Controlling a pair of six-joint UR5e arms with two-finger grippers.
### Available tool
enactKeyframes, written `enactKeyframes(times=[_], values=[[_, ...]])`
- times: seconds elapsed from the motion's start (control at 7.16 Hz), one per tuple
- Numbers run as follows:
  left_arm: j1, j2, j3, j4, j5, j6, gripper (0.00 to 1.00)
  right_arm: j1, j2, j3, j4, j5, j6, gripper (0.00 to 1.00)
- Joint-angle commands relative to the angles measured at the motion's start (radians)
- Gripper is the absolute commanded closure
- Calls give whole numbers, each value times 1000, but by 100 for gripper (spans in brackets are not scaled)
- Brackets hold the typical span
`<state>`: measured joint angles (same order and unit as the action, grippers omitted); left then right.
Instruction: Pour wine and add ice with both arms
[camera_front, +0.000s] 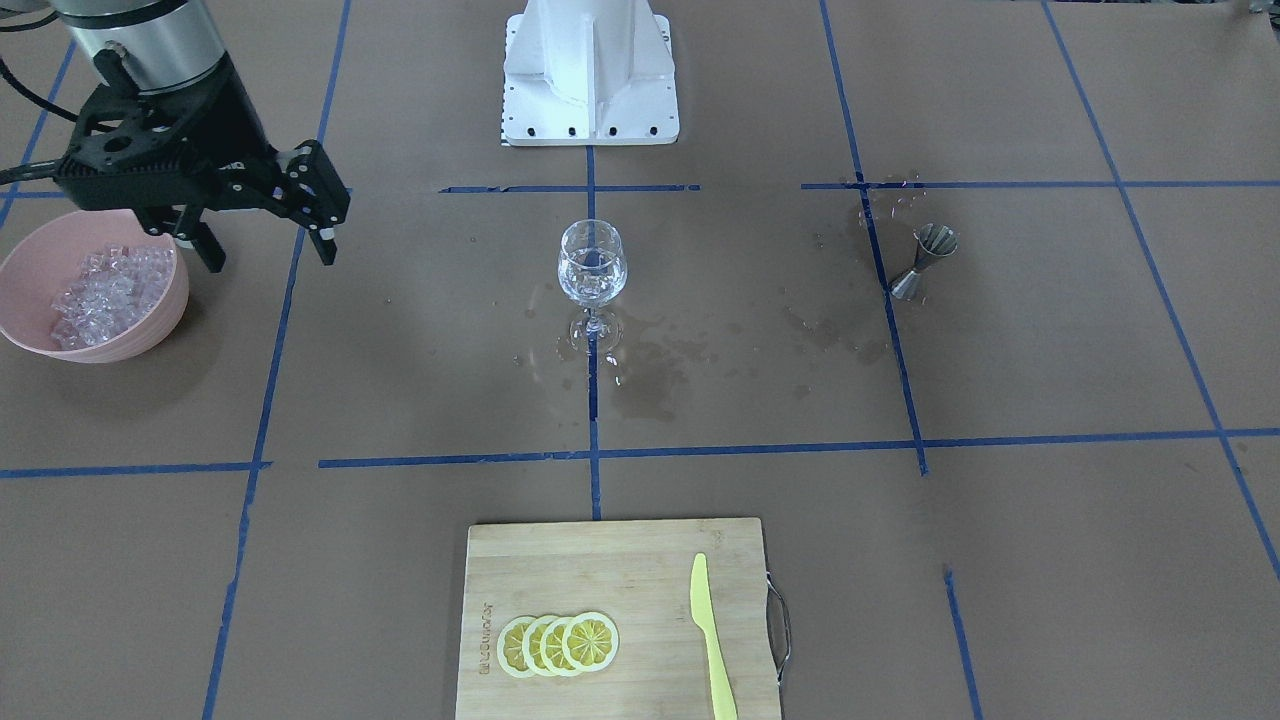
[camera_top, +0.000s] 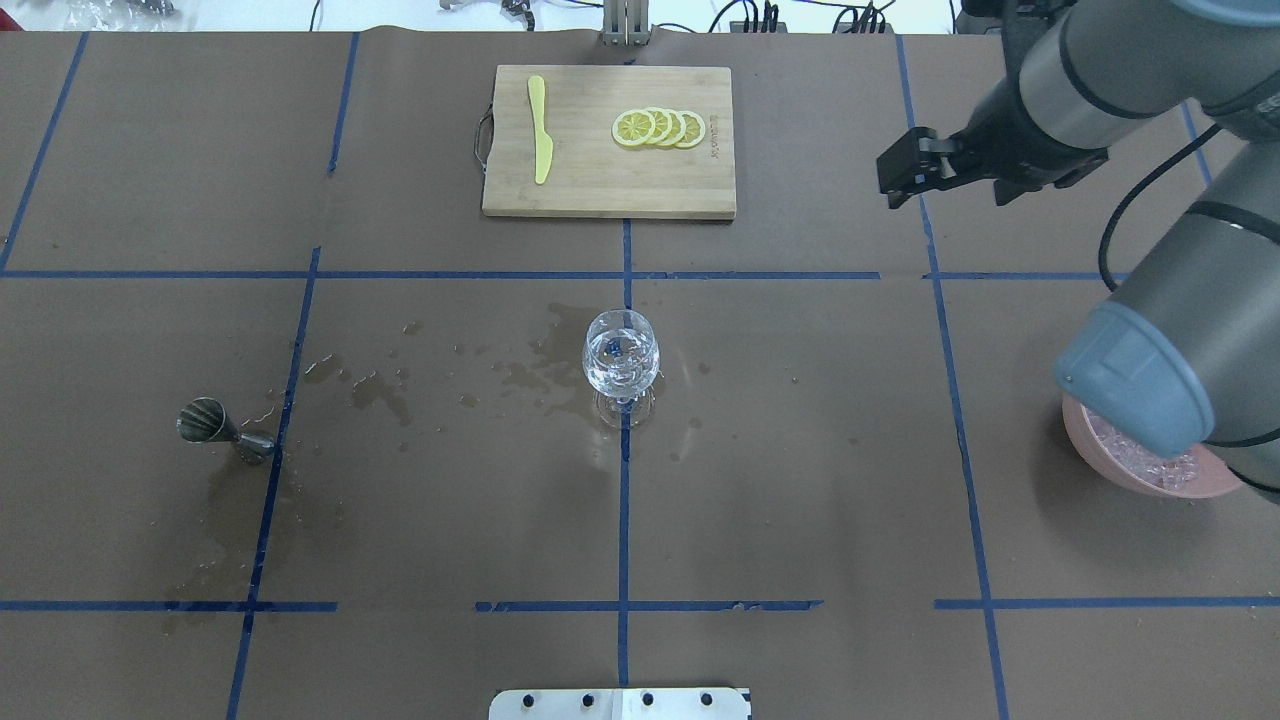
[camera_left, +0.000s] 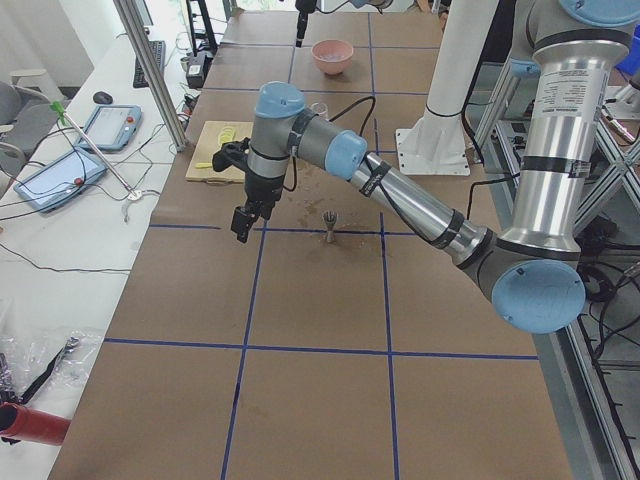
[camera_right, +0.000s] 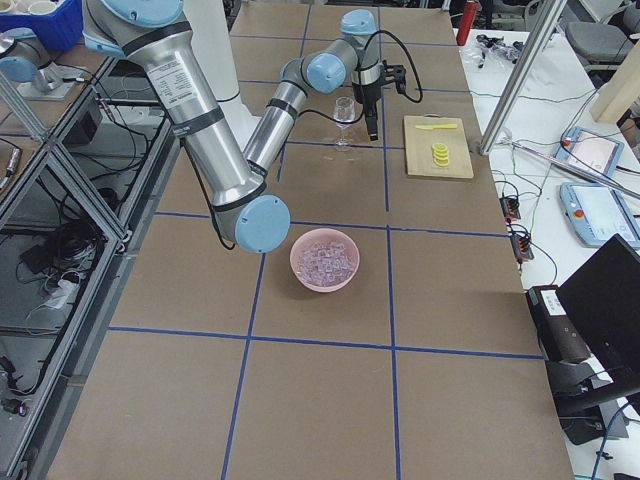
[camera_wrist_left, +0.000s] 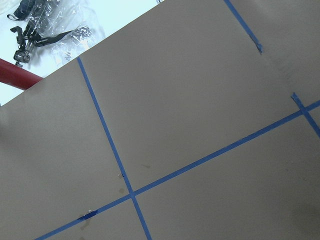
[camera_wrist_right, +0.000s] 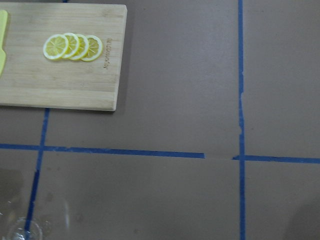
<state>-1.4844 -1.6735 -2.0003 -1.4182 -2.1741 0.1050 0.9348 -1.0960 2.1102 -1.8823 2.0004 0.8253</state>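
the right arm (camera_top: 1090, 80) hangs over the table, its right gripper (camera_front: 270, 256) spread and empty, likely poised to dip into the pink bowl (camera_front: 150, 330) for ice. the left gripper (camera_left: 243, 215) shows plainly from the side; it is open and empty. front-facing, the bowl lies at nine o'clock of the central wine glass (camera_front: 592, 265). the ice (camera_front: 100, 290) fills that bowl: a heap of small clear, glinting cubes.

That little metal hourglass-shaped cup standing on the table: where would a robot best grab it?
Probably at the narrow waist of the metal cup, pinched level from the side. It stands upright and flares out at both ends, so a hold on the waist should not slide up or down. From above there is only the thin rim of its open mouth.
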Motion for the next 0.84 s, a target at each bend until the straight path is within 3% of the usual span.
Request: enactKeyframes(times=[0.0,0.28,0.7], values=[[-50,0,154,-8,-123,33,0,149,-118,-18,-9,104,-238,0],[-50,1,213,-11,-131,36,0,336,-247,-85,-11,191,-567,0],[-50,6,265,-11,-130,36,0,504,-384,-191,-3,245,-855,0]])
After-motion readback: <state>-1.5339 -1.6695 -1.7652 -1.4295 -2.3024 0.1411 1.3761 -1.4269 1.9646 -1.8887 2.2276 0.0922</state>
